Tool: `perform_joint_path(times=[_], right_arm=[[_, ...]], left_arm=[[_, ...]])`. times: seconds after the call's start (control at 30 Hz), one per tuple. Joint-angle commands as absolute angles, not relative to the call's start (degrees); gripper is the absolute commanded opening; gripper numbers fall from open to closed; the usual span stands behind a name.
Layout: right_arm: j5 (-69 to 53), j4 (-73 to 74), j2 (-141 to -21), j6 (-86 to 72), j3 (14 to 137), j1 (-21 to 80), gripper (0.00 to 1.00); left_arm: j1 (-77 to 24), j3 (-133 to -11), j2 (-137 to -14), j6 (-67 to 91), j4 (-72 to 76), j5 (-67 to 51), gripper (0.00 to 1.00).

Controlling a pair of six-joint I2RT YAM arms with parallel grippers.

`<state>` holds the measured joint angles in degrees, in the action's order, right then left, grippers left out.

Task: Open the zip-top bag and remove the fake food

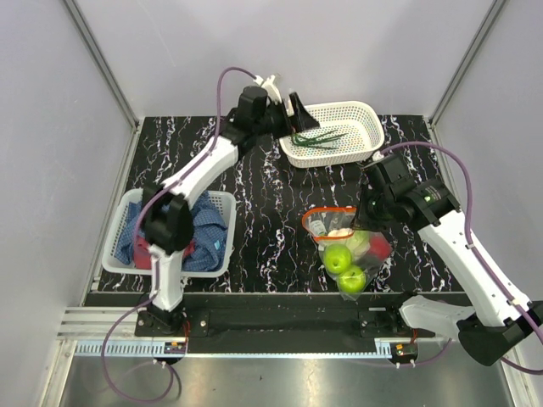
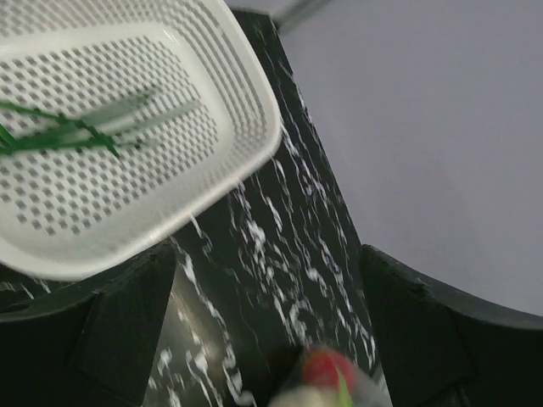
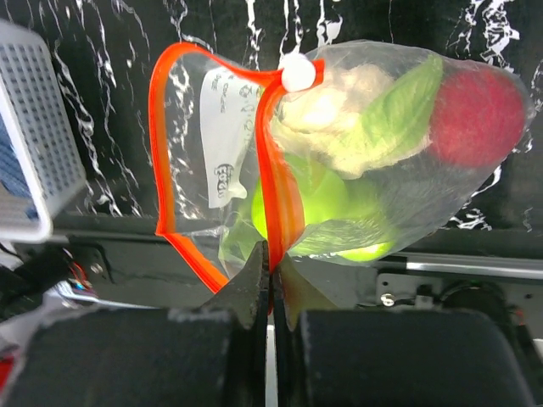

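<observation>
Two arms stand over the black marbled table [image 1: 263, 220]. The left arm rises from its base at the near left and bends at the elbow above the basket of cloths [image 1: 119, 254]. From there it stretches far forward and to the right, so the left gripper [image 1: 296, 108] hangs at the left end of the far white basket [image 1: 371, 119]. Its jaws are spread wide with nothing between them.

The right arm climbs from the near right corner, folds at the elbow and angles down toward the table's middle. There the right gripper [image 3: 271, 254] has its jaws pinched tight on the orange-red zip strip [image 3: 271, 170] of the zip-top bag [image 1: 349, 246]. The bag hangs from the gripper over the table near the front edge, right of centre, with its mouth gaping toward the back.

Inside it is the fake food: lime-green fruits [image 1: 340, 259], a pale cabbage-like piece [image 3: 339, 127] and a red piece [image 3: 475, 114]. A green onion [image 1: 318, 137] lies in the far basket.
</observation>
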<state>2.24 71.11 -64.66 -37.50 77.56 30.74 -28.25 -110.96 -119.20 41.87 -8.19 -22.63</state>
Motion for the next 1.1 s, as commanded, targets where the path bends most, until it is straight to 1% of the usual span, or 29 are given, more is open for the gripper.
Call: perform_joint_path(times=[0.0,0.03,0.1,0.13,0.2,0.23,0.33,0.47,0.5,0.6,0.7,0.77,0.9,1.0,1.07], right_arm=[[-2.5,71.4,-64.6,-29.6,79.5,30.7,0.0],[-3.3,70.8,-64.8,-28.4,79.2,30.7,0.0],[-6.0,68.4,-64.9,-28.0,78.3,30.7,0.0],[-7.2,67.3,-64.8,-28.2,78.2,30.7,0.0],[-11.6,63.9,-64.3,-28.6,77.9,30.8,0.0],[-12.7,62.7,-64.1,-29.1,77.7,30.8,0.0],[-16.5,59.9,-64.7,-29.3,77.3,30.8,0.0],[-20.3,58.2,-65.7,-29.7,76.4,30.8,0.0],[-20.4,58.2,-65.6,-29.7,76.3,30.8,0.0],[-20.0,58.2,-65.0,-30.5,75.9,30.8,0.0],[-18.2,58.0,-64.4,-31.6,74.9,30.8,0.0],[-17.6,57.1,-64.0,-32.6,73.1,30.8,0.0],[-17.7,56.0,-62.7,-35.5,71.1,30.8,0.0],[-15.6,55.9,-61.4,-35.5,70.8,30.8,0.0],[-15.0,56.4,-61.5,-35.4,71.6,30.8,0.0]], left_arm=[[-36.0,-99.6,-101.4,33.2,-14.9,-21.8,0.85],[-37.3,-97.2,-96.4,32.9,-15.6,-21.4,0.82],[-40.9,-91.8,-92.7,33.0,-17.2,-20.9,0.75],[-42.1,-90.5,-91.3,33.2,-18.8,-20.8,0.68],[-44.3,-86.7,-88.5,35.2,-20.9,-20.3,0.6],[-44.9,-85.2,-87.9,36.2,-21.7,-20.7,0.52],[-47.9,-82.9,-88.1,36.9,-22.4,-22.4,0.49],[-50.4,-85.6,-93.9,36.4,-25.7,-27.6,0.37],[-50.6,-86.6,-96.7,34.6,-26.8,-28.3,0.36],[-51.2,-88.8,-99.8,31.1,-31.5,-28.6,0.32],[-51.3,-87.1,-99.0,29.1,-32.9,-27.8,0.27],[-51.6,-85.2,-97.1,29.1,-32.9,-26.5,0.26],[-51.8,-83.8,-90.1,30.6,-33.0,-21.4,0.34],[-51.9,-83.0,-84.9,31.7,-33.5,-16.4,0.35],[-52.1,-82.4,-81.1,32.2,-33.8,-12.5,0.38]])
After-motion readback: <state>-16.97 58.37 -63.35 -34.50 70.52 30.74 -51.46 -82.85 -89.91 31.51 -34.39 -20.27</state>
